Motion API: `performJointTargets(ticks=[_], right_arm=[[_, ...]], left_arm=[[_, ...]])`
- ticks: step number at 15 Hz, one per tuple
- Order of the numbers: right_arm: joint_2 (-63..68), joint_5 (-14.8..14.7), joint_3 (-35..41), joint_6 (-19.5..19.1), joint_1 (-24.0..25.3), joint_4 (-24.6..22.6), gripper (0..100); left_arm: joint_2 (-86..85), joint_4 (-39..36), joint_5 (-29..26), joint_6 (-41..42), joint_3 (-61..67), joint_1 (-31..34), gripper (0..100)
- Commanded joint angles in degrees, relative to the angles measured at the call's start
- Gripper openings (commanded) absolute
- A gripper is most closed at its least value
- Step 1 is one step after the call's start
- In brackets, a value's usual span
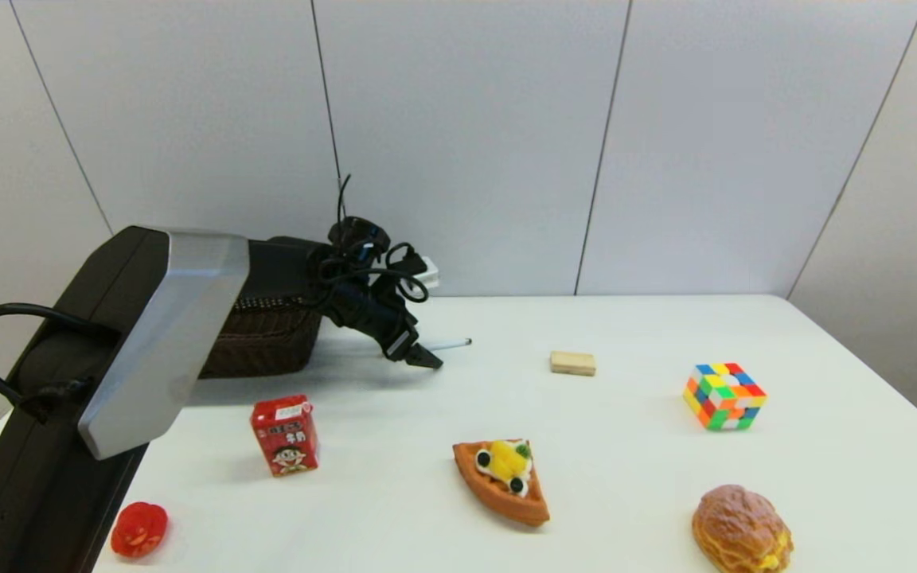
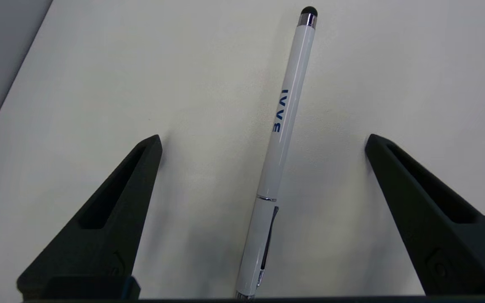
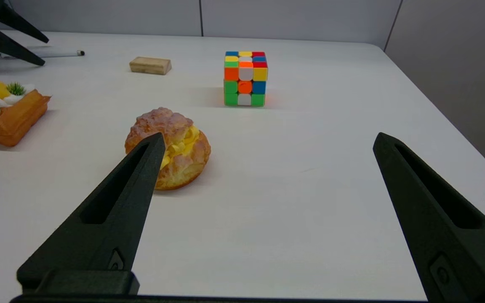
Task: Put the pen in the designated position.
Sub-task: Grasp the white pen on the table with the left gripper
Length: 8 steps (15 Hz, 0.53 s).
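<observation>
Head view: you see the white table [image 1: 634, 477], then the dark wicker basket [image 1: 263, 342] at its far left, partly hidden by the left arm. Scattered nearer you are the waffle slice [image 1: 504, 480], the cream puff [image 1: 742, 529], the colour cube [image 1: 723, 395], the red drink carton [image 1: 285, 435], the small wooden block [image 1: 572, 363] and a red toy [image 1: 139, 529]. The left claw [image 1: 419, 356] hangs low just right of the basket. In the left wrist view its fingers [image 2: 112, 210] are spread wide, and the pen [image 2: 282, 139] lies flat on bare table between them, touching neither. You may judge the pen as either just set down or about to be picked up; the frames do not settle which. The right claw [image 3: 263, 210], also spread, holds nothing and idles near the cream puff.
</observation>
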Motion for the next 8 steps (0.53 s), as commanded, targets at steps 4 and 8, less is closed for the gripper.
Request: performJointTargets(ticks=[4, 8], right_arm=[[0.0, 0.05, 0.01, 0.0, 0.01, -0.01, 100], [0.0, 0.05, 0.01, 0.0, 0.01, -0.01, 100]], left_arm=[[-1.0, -0.19, -2.35, -3.12, 0.0, 0.01, 100], [-0.73, -0.1, -2.53, -4.7, -0.09, 0.01, 100]])
